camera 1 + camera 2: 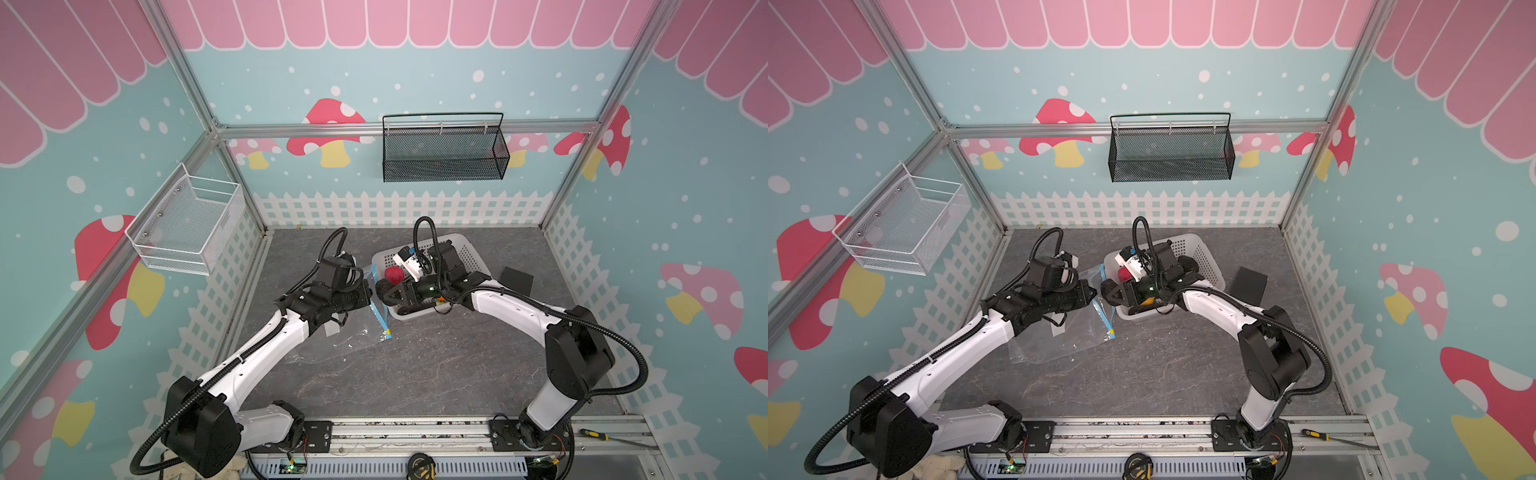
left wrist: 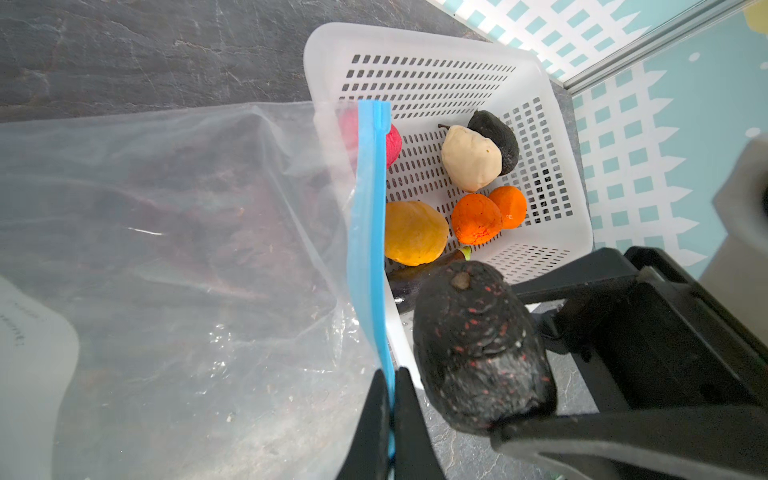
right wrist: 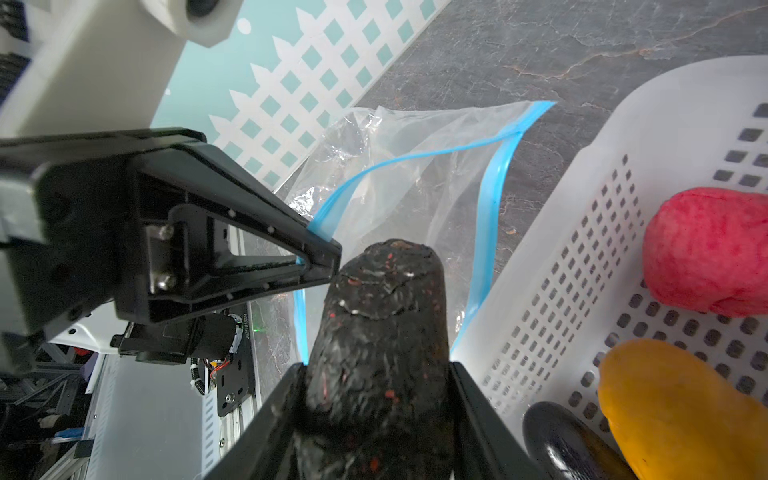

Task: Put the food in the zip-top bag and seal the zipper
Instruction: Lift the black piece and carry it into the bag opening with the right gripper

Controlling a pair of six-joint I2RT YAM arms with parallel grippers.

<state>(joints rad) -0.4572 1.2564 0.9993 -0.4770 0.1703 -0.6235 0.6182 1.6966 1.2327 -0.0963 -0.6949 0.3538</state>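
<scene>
My left hand (image 2: 390, 378) pinches the zipper (image 2: 368, 208); my right hand (image 3: 376, 368) grips a black lump (image 3: 380, 307). It may bump the bag (image 2: 166, 249) rim and yank it loose.

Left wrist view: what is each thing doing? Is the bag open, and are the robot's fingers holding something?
Clear crinkly plastic zip-top bag: mouth open, no food seen inside.
Light-blue zipper strip: unsealed, one side lifted.
Black lumpy toy food: held beside the bag's mouth.
Left gripper: fingers shut on the zipper strip.
Right gripper: fingers shut on the black food.
White perforated plastic basket: upright, holding the other toy foods.
</scene>
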